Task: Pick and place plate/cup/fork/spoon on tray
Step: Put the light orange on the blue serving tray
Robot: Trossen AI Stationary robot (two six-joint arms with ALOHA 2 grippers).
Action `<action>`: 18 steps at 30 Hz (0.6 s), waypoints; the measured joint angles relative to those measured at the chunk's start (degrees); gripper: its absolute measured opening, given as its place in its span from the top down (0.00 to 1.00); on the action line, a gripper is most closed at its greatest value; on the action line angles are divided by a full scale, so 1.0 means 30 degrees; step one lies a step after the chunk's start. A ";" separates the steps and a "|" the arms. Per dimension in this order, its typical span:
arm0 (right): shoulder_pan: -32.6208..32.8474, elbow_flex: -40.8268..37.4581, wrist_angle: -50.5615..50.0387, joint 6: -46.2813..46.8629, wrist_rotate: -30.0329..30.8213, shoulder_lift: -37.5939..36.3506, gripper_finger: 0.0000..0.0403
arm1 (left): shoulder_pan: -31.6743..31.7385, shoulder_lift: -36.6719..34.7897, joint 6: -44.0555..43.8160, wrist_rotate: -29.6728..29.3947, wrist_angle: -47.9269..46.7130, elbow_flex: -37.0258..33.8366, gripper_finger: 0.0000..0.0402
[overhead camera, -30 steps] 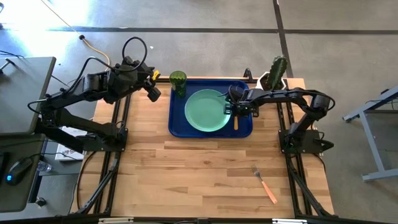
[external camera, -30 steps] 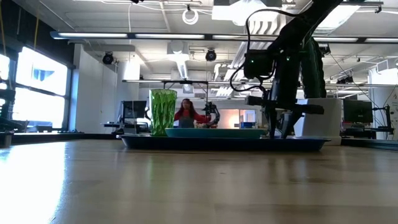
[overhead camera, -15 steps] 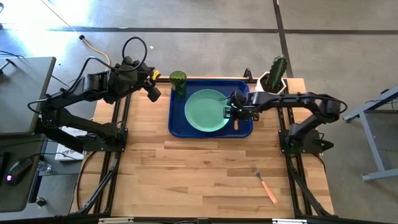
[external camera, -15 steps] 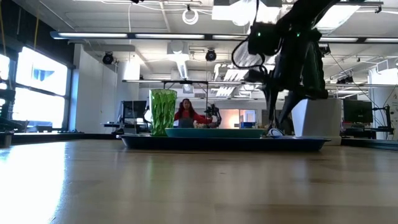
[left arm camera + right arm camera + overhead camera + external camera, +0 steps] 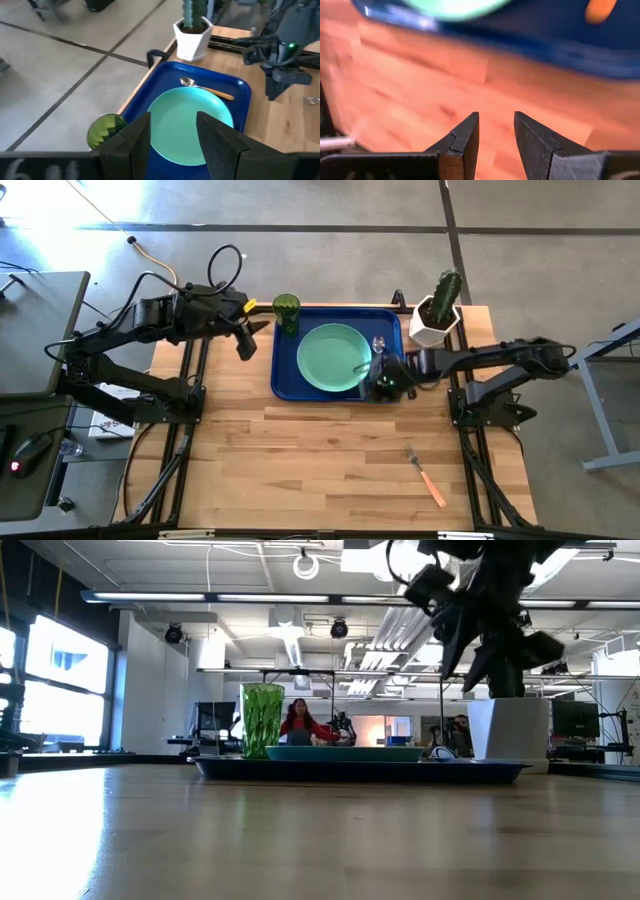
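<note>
The dark-blue tray [image 5: 286, 376] lies at the table's far middle. The mint-green plate [image 5: 332, 358] rests flat on it, and the spoon [image 5: 379, 344] lies on the tray floor right of the plate, also in the left wrist view [image 5: 205, 89]. The green cup [image 5: 286, 308] stands at the tray's far left corner. The fork [image 5: 427, 476] lies flat on the wood at the near right. My right gripper [image 5: 373, 385] hovers open and empty above the tray's near right corner [image 5: 495, 125]. My left gripper [image 5: 246, 337] waits open, left of the tray [image 5: 172, 140].
A white pot with a cactus [image 5: 438, 310] stands on the table just right of the tray's far corner. Bare wood lies between the tray's near rim and the fork. A person in red shows in the room behind [image 5: 300, 722].
My right gripper has risen from the tray's right part and gone toward the table's near edge, now over the tray's near right corner. The spoon stays lying on the tray beside the plate. My left gripper has turned a little in place.
</note>
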 joint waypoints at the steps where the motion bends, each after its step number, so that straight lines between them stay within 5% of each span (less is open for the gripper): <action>1: 0.0588 0.0000 -0.0014 0.0431 -0.0007 -0.0040 0.72 | 0.0000 0.0000 -0.0001 0.0163 -0.0004 0.0000 0.63; 18: 0.9819 0.0000 -0.0054 0.7728 0.1010 -0.0028 0.72 | 0.0000 0.0000 -0.0052 0.0430 -0.0943 0.0000 0.63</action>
